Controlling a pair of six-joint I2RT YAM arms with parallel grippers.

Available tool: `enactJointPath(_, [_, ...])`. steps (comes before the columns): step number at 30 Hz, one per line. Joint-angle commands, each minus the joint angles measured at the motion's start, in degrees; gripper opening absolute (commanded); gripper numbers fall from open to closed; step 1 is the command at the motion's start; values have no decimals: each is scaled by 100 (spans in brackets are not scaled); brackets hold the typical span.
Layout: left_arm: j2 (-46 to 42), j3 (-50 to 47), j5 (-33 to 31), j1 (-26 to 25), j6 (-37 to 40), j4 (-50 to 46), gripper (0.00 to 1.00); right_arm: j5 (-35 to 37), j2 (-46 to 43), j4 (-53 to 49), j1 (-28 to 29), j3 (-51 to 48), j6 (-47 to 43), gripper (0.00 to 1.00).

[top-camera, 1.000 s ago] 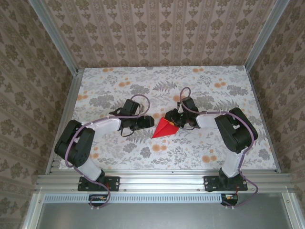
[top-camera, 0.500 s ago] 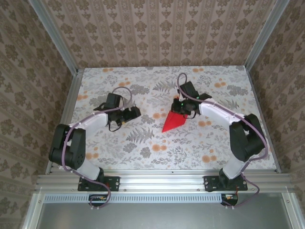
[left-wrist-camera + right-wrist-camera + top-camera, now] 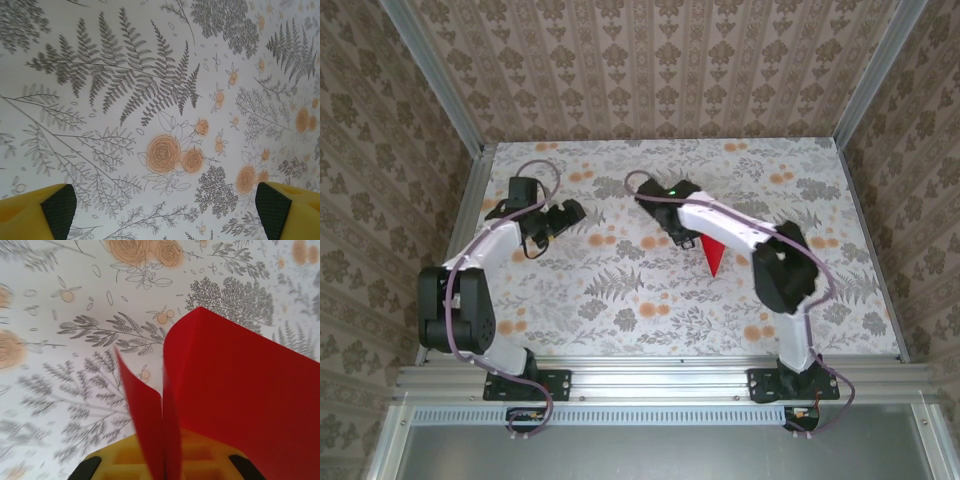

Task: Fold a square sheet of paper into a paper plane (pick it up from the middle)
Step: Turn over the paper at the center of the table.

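Floral table; patterned walls; frame, probably aluminium.

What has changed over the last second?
The left gripper drew away from the folded red paper to the far left and opened wide. The right gripper kept its hold on the paper and swung it rightward, its tip now pointing at the near edge. The paper's fold looks unchanged.

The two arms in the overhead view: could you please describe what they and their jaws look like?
Both the left arm and the right arm have white links between bulky black joints, with a lilac cable looping along each. A small green light glows on the right wrist. The jaws are yellow with black textured pads.
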Motion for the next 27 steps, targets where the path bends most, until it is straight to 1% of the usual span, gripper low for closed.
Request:
enactJointPath(1, [-379, 282, -126, 52, -99, -429, 96, 1126, 689, -1004, 283, 570, 128, 11])
enactJointPath(5, [-687, 425, -369, 186, -90, -823, 97, 1178, 1431, -1123, 541, 1117, 203, 22])
enactJointPath(9, [-1129, 335, -241, 448, -237, -940, 98, 864, 1758, -980, 765, 1238, 207, 26])
enactJointPath(14, [-1527, 337, -265, 636, -134, -1275, 99, 536, 1718, -783, 972, 1195, 227, 31])
enactJointPath(17, [-1681, 259, -230, 704, -102, -1354, 99, 347, 1710, -668, 1057, 1105, 251, 26])
enactJointPath(18, [-1726, 226, -226, 720, -95, -1374, 99, 311, 1731, -665, 1072, 1080, 288, 26])
enactJointPath(22, [-1785, 131, -206, 759, -51, -1433, 99, 17, 1746, -561, 1143, 1002, 359, 29])
enactJointPath(27, [-1827, 6, -160, 770, -55, -1449, 99, -459, 1547, -381, 1226, 943, 320, 35])
